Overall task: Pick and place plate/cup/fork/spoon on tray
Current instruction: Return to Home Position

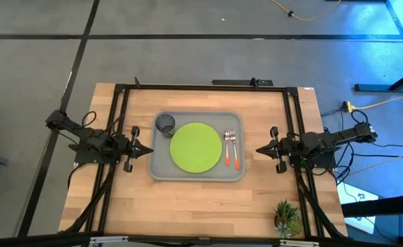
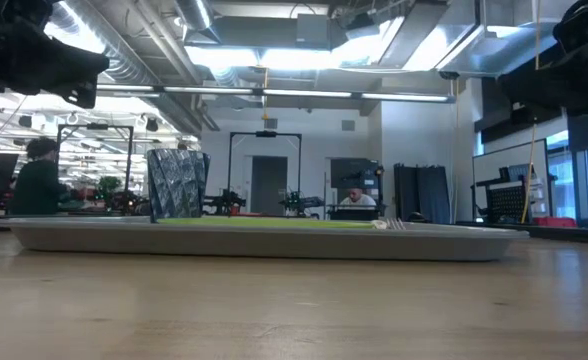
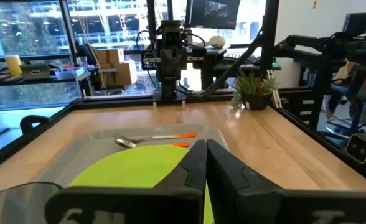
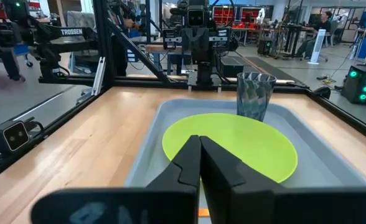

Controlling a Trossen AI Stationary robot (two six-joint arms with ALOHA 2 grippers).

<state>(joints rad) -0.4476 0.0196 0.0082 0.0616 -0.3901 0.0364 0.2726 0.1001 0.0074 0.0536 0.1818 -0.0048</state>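
Observation:
The light grey tray lies in the middle of the table. On it lie the lime-green plate, the dark grey cup upright at the tray's far left corner, and the fork and the spoon, side by side at the plate's right, orange handles toward the near edge. My left gripper is shut and empty just left of the tray. My right gripper is shut and empty just right of the tray. The plate and cup also show in the right wrist view.
A small potted plant stands at the table's near right corner. Black frame rails run along the table's left, right and far sides. People show in the room beyond the table in the low view.

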